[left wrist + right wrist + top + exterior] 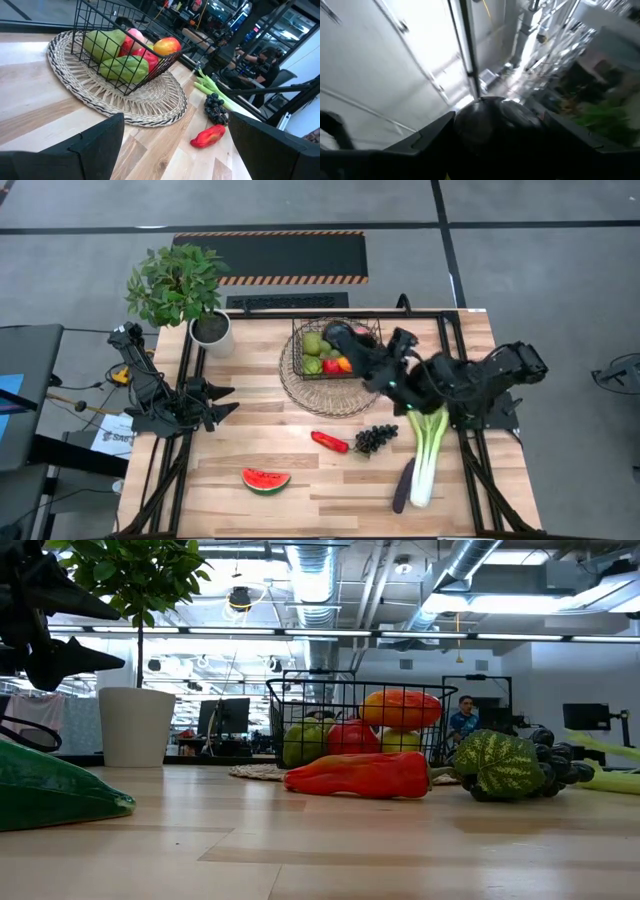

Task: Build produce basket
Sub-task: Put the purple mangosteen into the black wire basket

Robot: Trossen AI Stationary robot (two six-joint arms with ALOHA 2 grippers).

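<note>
Right gripper (340, 335) hangs over the back corner of the wire basket (300, 330), its fingers pinching a dark rounded fruit (492, 117). Pears, an apple and a mango already lie inside, the basket resting on a round woven tray (325, 400). Chili (329, 442), grapes (376, 438), leek (428, 455), eggplant (403, 485) and watermelon slice (266, 479) lie on the table. Left gripper (222, 402) waits spread wide near the plant pot (212, 332).

A grey concrete floor (90, 220) fills the upper part of the high view, crossed by dark seams. A black mat (280, 252) with a striped orange edge lies at upper centre. In the low view, exposed silver ducts (320, 580) and long light strips (300, 632) run across the ceiling, monitors (228, 718) stand at centre left, and a seated person (463, 718) shows at centre right.
</note>
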